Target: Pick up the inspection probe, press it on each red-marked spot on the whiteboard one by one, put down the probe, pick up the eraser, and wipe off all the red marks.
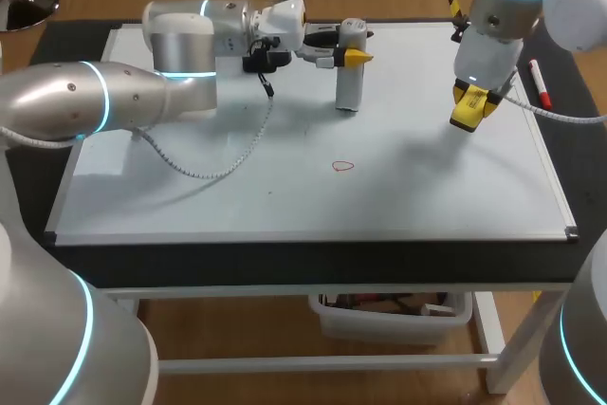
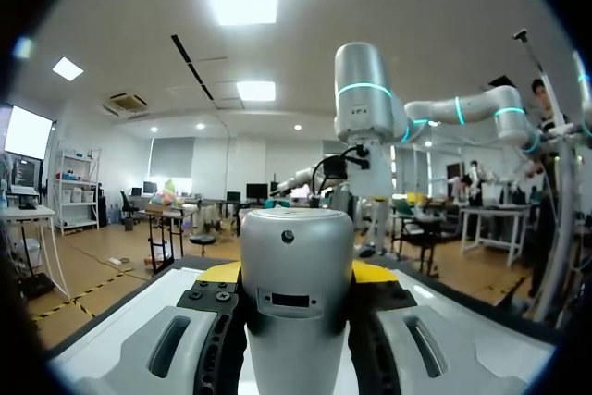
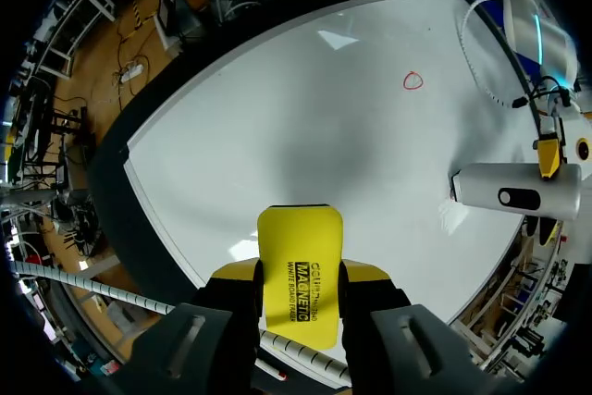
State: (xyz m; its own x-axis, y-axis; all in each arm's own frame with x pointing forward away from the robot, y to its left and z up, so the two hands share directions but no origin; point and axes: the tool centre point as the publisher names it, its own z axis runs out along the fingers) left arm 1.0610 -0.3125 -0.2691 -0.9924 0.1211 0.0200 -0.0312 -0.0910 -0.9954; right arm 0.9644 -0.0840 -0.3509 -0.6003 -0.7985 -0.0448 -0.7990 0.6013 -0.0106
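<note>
The inspection probe [image 1: 349, 87], a silver cylinder, stands upright near the far middle of the whiteboard [image 1: 285, 196]. My left gripper [image 1: 353, 56] is shut on its upper part; in the left wrist view the probe [image 2: 296, 321] fills the gap between the yellow tips of the left gripper [image 2: 296, 275]. My right gripper [image 1: 471, 100] hangs over the board's right side, shut on the yellow eraser [image 1: 468, 115], which shows in its own view as the eraser [image 3: 299, 270] between the tips of the right gripper [image 3: 298, 275]. One small red mark [image 1: 342, 166] lies mid-board, also the red mark [image 3: 413, 80] ahead of the eraser.
A red marker pen [image 1: 539, 82] lies by the board's right edge. A white coiled cable [image 1: 218, 163] from my left arm droops over the board's left half. A paper slip [image 1: 99, 160] lies at the left. The probe [image 3: 513, 187] stands beyond the eraser in the right wrist view.
</note>
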